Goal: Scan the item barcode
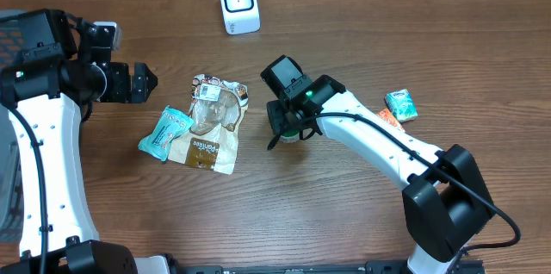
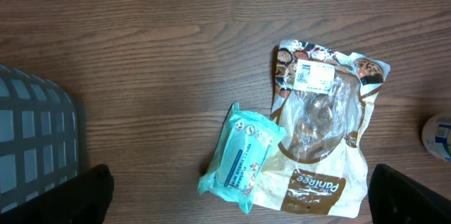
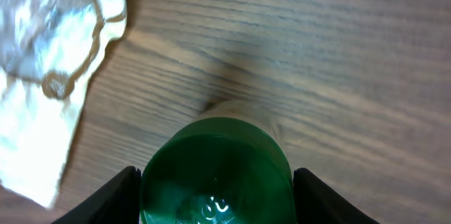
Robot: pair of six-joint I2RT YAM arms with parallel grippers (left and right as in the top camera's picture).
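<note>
Right claw (image 3: 215,192) half closed, fingers pressed on 2 sides of green-lidded bottle (image 3: 215,157); looks gripped. Bottle on table, mid-scene, just right of snack bag (image 1: 211,123). Left claw (image 1: 142,82) wide open, holding nothing. Step: pickup. Next you open right claw, then close it again.

Illumination is even, diffuse and moderately bright from above, leaving only short, soft shadows on the wood-grain table (image 1: 344,222). Glare shows on the window of the clear bag (image 2: 317,111) in the overhead and left wrist views, and the face of the scanner (image 1: 238,3) reads almost pure white. In the right wrist view the bag edge and the table grain behind are out of focus, while the green cap is sharper.
</note>
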